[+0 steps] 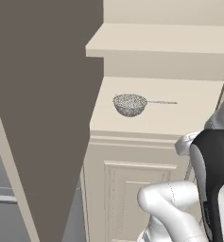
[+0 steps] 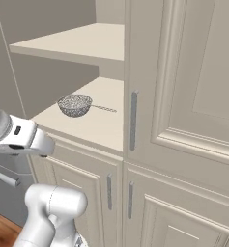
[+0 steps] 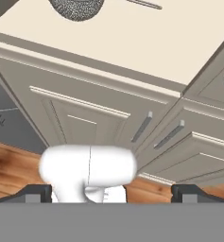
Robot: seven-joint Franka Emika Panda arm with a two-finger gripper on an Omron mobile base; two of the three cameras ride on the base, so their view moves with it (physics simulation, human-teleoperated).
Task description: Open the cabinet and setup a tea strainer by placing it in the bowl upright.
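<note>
Strainer [image 1: 130,104] sits alone on the open cabinet [image 2: 183,96] shelf, light, rigid, probably slippery wire mesh, so I'd pinch its thin handle with my wide-spread gripper [image 3: 111,194].

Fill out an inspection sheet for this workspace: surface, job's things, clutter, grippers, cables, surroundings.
Surface: cream cabinet shelf, exposed, with a second shelf above it.
Job's things: tall cabinet has its left door swung open, right door shut; tea strainer sits on the lower shelf, basket rim up, wire handle pointing toward the shut door. No bowl seen.
Clutter: nothing seen.
Grippers: gripper has its jaws wide open and holds nothing; in the hand view it sits below the shelf, facing the lower doors.
Cables: nothing seen.
Surroundings: shut lower cabinet doors with grey bar handles, wooden floor.
</note>
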